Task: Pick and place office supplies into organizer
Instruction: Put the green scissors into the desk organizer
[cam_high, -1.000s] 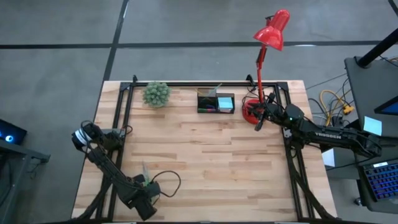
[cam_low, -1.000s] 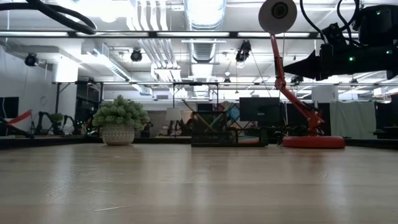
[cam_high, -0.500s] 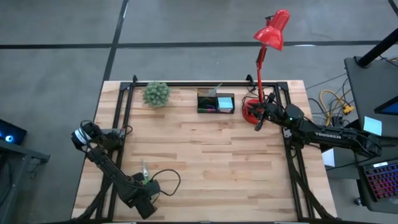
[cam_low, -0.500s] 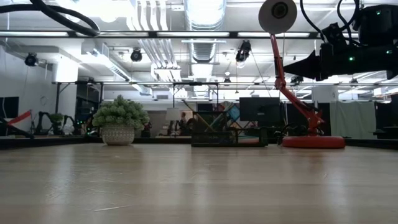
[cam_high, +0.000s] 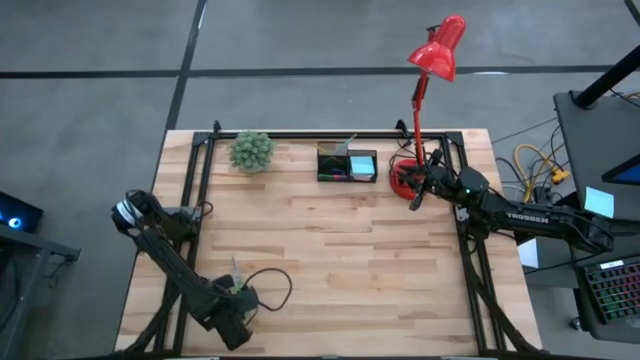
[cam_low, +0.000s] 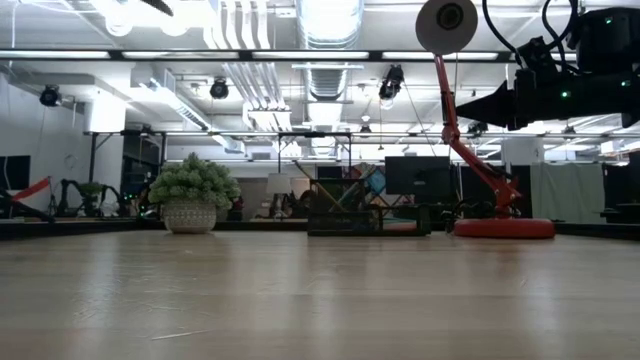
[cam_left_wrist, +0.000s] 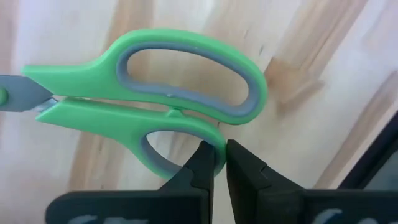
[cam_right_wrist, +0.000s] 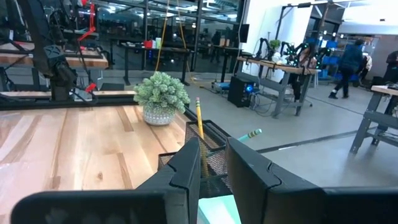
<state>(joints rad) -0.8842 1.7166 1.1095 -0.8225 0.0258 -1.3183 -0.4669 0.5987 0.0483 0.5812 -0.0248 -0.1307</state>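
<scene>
Green-handled scissors (cam_left_wrist: 149, 93) with grey-lined loops hang under my left gripper (cam_left_wrist: 216, 152), which points down near the table's near left corner (cam_high: 236, 292) and is shut on them. The blade (cam_high: 235, 270) points toward the far edge. The black mesh organizer (cam_high: 347, 163) stands at the far middle. It holds a yellow pencil (cam_right_wrist: 199, 124), a teal pen (cam_right_wrist: 249, 134) and a light-blue sticky-note square (cam_high: 363, 165). My right gripper (cam_high: 417, 197) waits level beside the red lamp's base, its fingers (cam_right_wrist: 193, 168) a little apart with nothing between them. My left gripper pinches the rim of the smaller handle loop (cam_left_wrist: 214, 140) between its two fingertips, at the loop's rounded end. The fingers come from above, pointing down. The scissors lie about level under them, blades shut, seemingly a little above the wood.
A small potted plant (cam_high: 251, 150) stands at the far left, a red desk lamp (cam_high: 432, 55) with its round base (cam_high: 402, 178) at the far right beside the organizer. A black cable (cam_high: 275, 295) loops in the air next to my left gripper. Bare wood (cam_high: 340, 260) fills the middle.
My left gripper has risen a little with the scissors in its hold; the arm's cable loop has gone up out of the low view. My right arm has kept still.
</scene>
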